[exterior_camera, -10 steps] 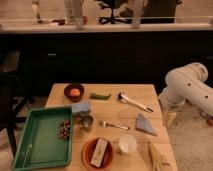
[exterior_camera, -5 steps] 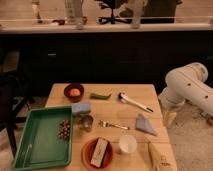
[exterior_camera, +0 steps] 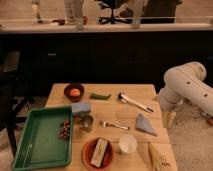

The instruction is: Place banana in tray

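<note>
Camera view finds the task hardly started. The banana (exterior_camera: 157, 158) lies at the near right corner of the counter (exterior_camera: 116, 107), just beside a white cup (exterior_camera: 127, 145) and well apart from the green tray (exterior_camera: 42, 147) at the left, which holds only a small dark-red cluster (exterior_camera: 64, 130). The pincer (exterior_camera: 169, 119) hangs by the counter's right edge, jaws apart and empty, near the banana but clear of it. Reaching, grasping, carrying across and releasing are all left to do.

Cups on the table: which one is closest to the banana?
The white cup, right beside the banana; the metal cup sits by the green tray. The gripper hangs beside the table, at its right edge.
</note>
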You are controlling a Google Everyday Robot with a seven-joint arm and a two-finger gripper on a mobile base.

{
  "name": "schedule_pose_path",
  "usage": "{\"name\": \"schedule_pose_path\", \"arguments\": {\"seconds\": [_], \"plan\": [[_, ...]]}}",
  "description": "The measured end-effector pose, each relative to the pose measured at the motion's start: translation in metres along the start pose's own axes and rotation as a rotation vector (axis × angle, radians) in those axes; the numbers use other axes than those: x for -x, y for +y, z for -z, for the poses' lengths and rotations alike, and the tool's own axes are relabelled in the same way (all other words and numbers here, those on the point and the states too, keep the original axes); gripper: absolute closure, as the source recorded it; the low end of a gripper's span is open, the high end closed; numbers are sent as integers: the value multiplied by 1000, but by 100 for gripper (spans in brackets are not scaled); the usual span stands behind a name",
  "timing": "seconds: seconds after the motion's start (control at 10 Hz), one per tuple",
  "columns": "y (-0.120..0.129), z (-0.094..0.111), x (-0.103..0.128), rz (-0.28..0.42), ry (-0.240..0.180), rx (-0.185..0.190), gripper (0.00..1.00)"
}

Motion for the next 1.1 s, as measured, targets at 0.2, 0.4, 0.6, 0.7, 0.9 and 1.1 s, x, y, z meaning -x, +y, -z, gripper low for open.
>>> {"name": "schedule_pose_path", "arguments": {"seconds": [0.2,0.4,0.6,0.7,0.9,1.1], "plan": [[9,0,10,239,-13,56,20],[18,0,17,460,-36,107,20],[25,1,21,606,-56,141,20],[27,1,22,650,-63,150,20],[28,1,24,681,-69,156,20],[30,-1,24,695,-70,161,20]]}}
